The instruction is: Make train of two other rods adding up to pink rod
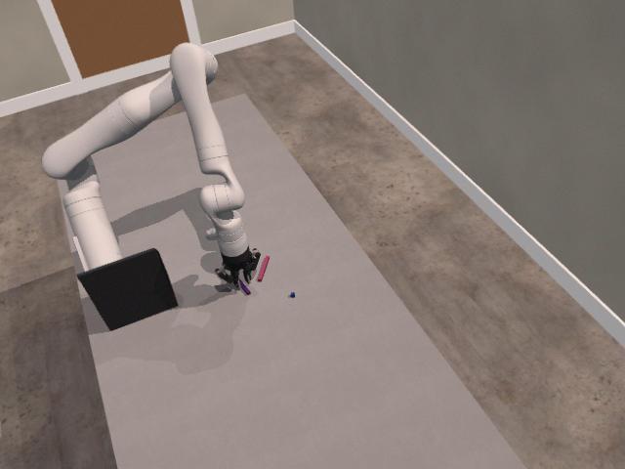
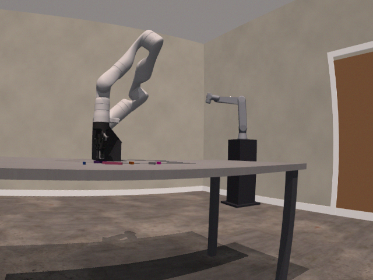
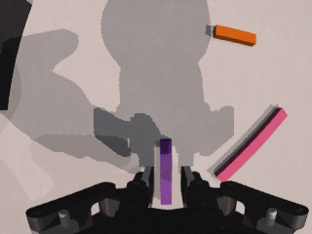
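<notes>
The purple rod (image 3: 166,172) lies flat on the table between my fingers, with a thin gap on each side. My gripper (image 3: 167,176) is low over the table, narrowly open and straddling the rod; it also shows in the top view (image 1: 238,282), with the purple rod (image 1: 244,287) sticking out of it. The pink rod (image 3: 250,144) lies just to the right at an angle, apart from the purple one, and shows in the top view too (image 1: 263,268). The small blue rod (image 1: 291,294) lies alone to the right.
A black box (image 1: 128,287) stands at the arm's base, left of the gripper. A magenta rod (image 2: 158,163) lies at the far end of the row of rods. A second grey arm on a black pedestal (image 2: 240,144) stands beyond the table.
</notes>
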Controlling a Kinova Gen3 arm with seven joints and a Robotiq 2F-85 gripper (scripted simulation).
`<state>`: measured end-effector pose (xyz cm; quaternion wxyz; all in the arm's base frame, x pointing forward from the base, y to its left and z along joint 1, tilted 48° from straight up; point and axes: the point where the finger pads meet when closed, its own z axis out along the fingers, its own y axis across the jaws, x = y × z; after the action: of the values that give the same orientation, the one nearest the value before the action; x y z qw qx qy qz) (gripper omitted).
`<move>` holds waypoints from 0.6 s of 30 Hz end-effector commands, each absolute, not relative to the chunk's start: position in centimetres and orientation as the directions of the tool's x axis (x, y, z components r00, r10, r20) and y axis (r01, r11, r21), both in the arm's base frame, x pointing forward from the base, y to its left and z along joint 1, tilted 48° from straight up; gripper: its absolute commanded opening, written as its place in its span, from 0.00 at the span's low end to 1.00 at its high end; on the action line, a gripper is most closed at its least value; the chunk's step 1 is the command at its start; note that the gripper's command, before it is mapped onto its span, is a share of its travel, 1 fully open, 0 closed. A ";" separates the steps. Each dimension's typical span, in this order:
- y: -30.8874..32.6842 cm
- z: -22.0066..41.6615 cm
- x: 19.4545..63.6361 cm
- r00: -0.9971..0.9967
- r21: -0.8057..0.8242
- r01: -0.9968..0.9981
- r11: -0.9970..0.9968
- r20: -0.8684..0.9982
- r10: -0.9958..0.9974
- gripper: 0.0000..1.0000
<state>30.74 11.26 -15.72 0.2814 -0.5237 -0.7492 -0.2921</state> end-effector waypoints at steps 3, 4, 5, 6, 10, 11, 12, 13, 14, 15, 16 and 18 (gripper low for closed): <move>11.7 -16.1 31.0 -0.295 0.145 0.949 0.280 0.724 0.623 0.24; 11.7 -16.1 31.0 -0.295 0.145 0.949 0.280 0.724 0.623 0.24; 11.8 -16.2 31.0 -0.295 0.145 0.949 0.280 0.724 0.623 0.24; 11.8 -16.2 31.0 -0.295 0.145 0.949 0.280 0.724 0.623 0.24; 12.0 -16.4 30.9 -0.295 0.145 0.949 0.280 0.724 0.623 0.24; 12.1 -16.5 30.9 -0.295 0.145 0.949 0.280 0.724 0.623 0.24; 12.2 -16.5 30.9 -0.295 0.145 0.949 0.280 0.724 0.623 0.24; 12.2 -16.6 30.9 -0.295 0.145 0.949 0.280 0.724 0.623 0.24; 12.3 -16.6 30.9 -0.295 0.145 0.949 0.280 0.724 0.623 0.24; 12.3 -16.7 30.9 -0.295 0.145 0.949 0.280 0.724 0.623 0.24; 12.4 -16.7 30.9 -0.295 0.145 0.949 0.280 0.724 0.623 0.24; 12.5 -16.8 30.9 -0.295 0.145 0.949 0.280 0.724 0.623 0.24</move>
<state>30.76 12.24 -16.50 0.2812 -0.5259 -0.7477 -0.2922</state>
